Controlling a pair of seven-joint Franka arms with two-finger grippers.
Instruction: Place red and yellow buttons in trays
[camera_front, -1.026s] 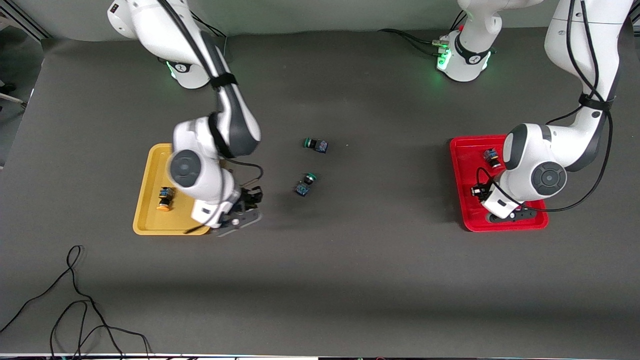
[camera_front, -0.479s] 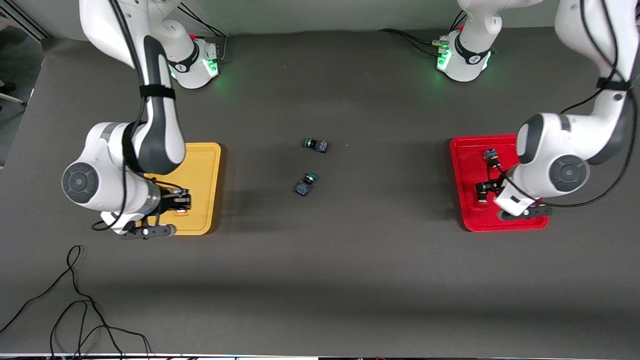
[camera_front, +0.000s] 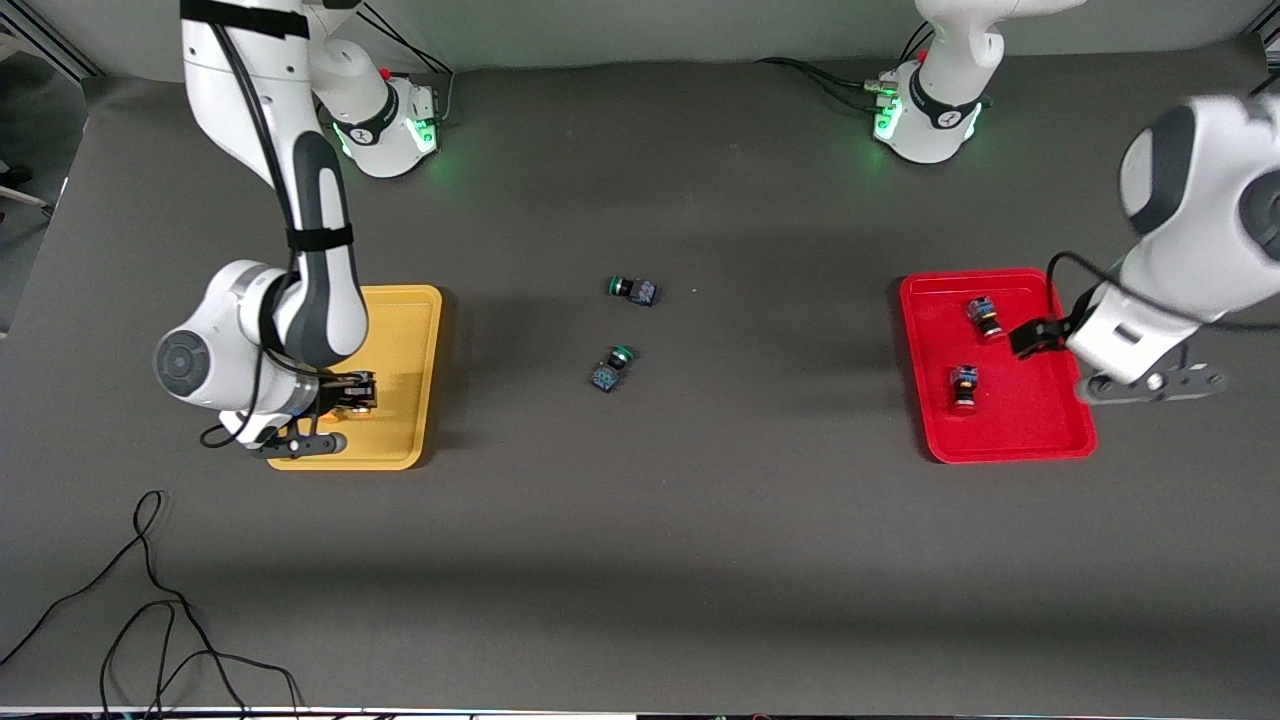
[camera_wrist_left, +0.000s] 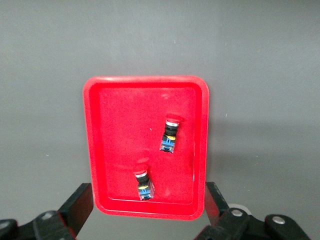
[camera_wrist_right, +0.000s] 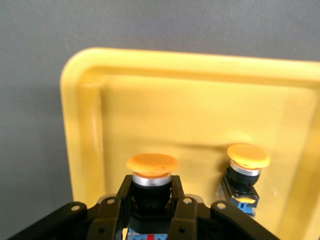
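My right gripper (camera_wrist_right: 151, 200) is shut on a yellow button (camera_wrist_right: 152, 170) and holds it low over the yellow tray (camera_wrist_right: 190, 115). In the front view this gripper (camera_front: 352, 392) is over the tray's (camera_front: 410, 340) half nearer the camera. A second yellow button (camera_wrist_right: 245, 172) stands in that tray beside it; the arm hides it in the front view. Two red buttons (camera_front: 985, 316) (camera_front: 964, 387) lie in the red tray (camera_front: 1030, 420). My left gripper (camera_front: 1035, 338) is open and empty, raised over that tray. The left wrist view shows the tray (camera_wrist_left: 120, 130) and both buttons (camera_wrist_left: 170, 134) (camera_wrist_left: 143, 182) below.
Two green-capped buttons (camera_front: 632, 289) (camera_front: 610, 368) lie on the dark mat at the table's middle, between the trays. A loose black cable (camera_front: 150, 600) lies near the camera-side edge at the right arm's end.
My right gripper carried the yellow button from beside the yellow tray to over it. My left gripper let go of a red button in the red tray, then rose and drew back.
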